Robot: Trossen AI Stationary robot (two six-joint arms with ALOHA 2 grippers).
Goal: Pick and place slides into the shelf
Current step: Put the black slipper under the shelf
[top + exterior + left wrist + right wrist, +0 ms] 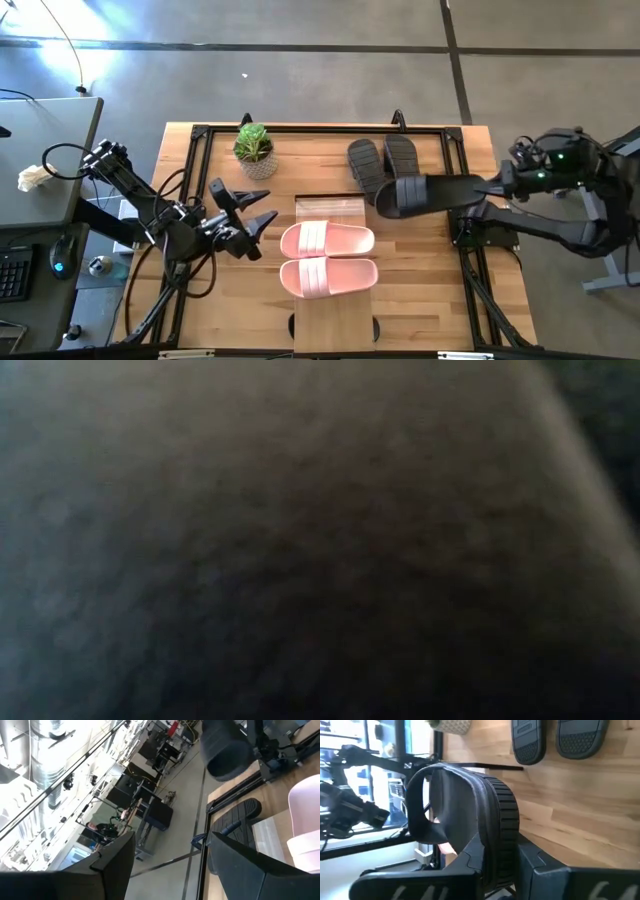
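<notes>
A pale pink pair of slides point(326, 241) point(328, 277) lies soles down across the shelf's light plank point(327, 325). Two black slides point(364, 162) point(401, 155) rest soles up on the table's far side. My right gripper point(470, 188) reaches in from the right, shut on a third black slide point(415, 193), beside those two and just right of the shelf. My left gripper point(262, 215) hangs open left of the pink pair, touching nothing. Its spread fingers point(115, 865) frame the left wrist view. The low view is blocked by something dark and blurred. My right gripper pinches the black slide at one end of its sole point(496, 862), one finger on the footbed side, the other on the ribbed underside. The fingers slant down from the table's right, along the slide's length. The slide is held footbed up, its strap point(427, 805) beyond the fingers.
A small potted plant point(253, 148) stands at the far left of the tabletop. A black frame point(320, 130) runs around the table edge. Bare wood point(420, 280) lies right of the shelf. A desk with a keyboard point(15, 275) sits off the left side.
</notes>
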